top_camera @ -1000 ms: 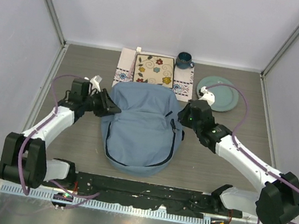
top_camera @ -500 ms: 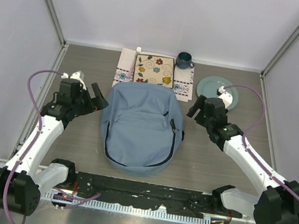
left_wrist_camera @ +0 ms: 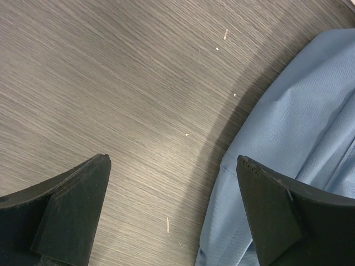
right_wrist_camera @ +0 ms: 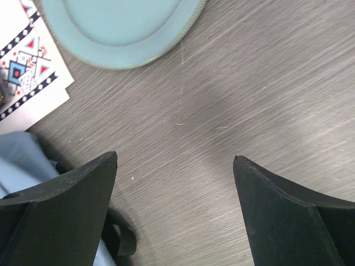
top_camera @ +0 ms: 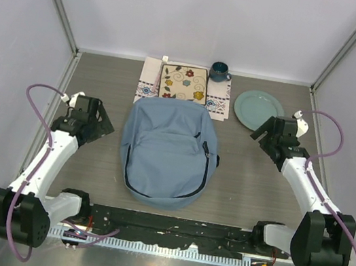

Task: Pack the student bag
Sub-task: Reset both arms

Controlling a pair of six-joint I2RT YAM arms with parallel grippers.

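Observation:
The student bag is a light-blue backpack with dark zip lines, lying flat in the middle of the table. My left gripper hovers off its left side, open, with only bare tabletop between the fingers. In the left wrist view the left gripper stands wide and the bag's edge lies under the right finger. My right gripper is open off the bag's upper right, near the plate. In the right wrist view the right gripper holds nothing; a corner of the bag and a black strap loop show at lower left.
A teal plate lies at the back right, also the teal plate in the right wrist view. Behind the bag lies a white patterned cloth mat with a floral rectangle on it, and a dark blue mug. Walls enclose three sides.
Both grippers opened and drew outward from the bag's upper corners, the left to the left, the right toward the plate. The bag stays flat.

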